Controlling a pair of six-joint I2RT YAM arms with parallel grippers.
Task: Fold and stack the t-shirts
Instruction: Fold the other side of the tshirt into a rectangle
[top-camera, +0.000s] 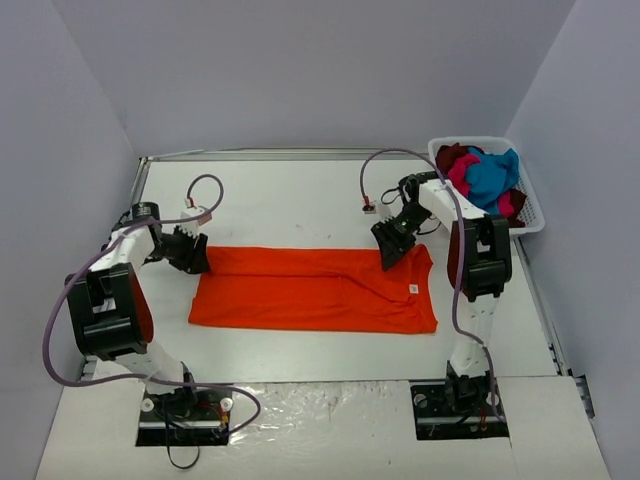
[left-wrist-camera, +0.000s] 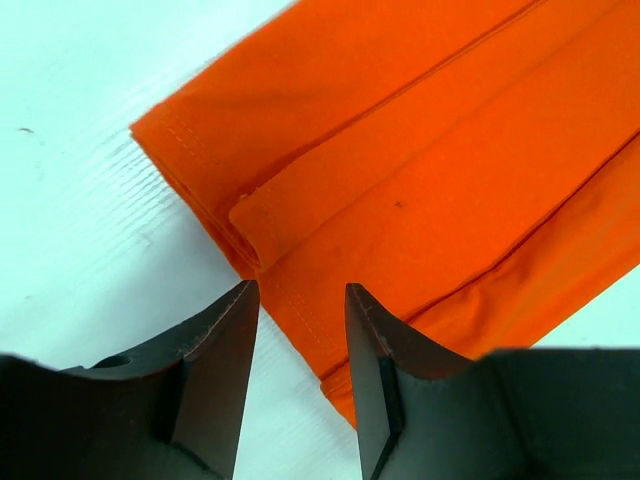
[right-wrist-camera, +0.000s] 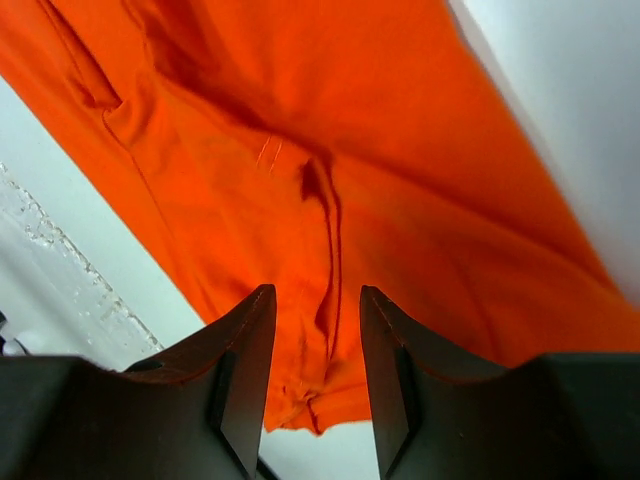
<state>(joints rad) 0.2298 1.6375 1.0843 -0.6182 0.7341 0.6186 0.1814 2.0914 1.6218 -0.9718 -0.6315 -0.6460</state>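
A bright orange t-shirt (top-camera: 310, 290) lies folded into a long band across the middle of the table, with a small white tag (top-camera: 412, 289) near its right end. My left gripper (top-camera: 196, 258) is open over the shirt's far left corner (left-wrist-camera: 300, 300), with the hem edge between its fingers. My right gripper (top-camera: 388, 254) is open over the shirt's far right edge (right-wrist-camera: 320, 330), with a bunched seam between its fingers. Teal-blue (top-camera: 492, 176), magenta-pink (top-camera: 463, 172) and dark red shirts (top-camera: 452, 155) sit heaped in the basket.
A white plastic basket (top-camera: 530, 222) stands at the far right against the wall. A small white connector (top-camera: 369, 208) is part of my right gripper's wrist camera. Grey walls close in the left, back and right sides.
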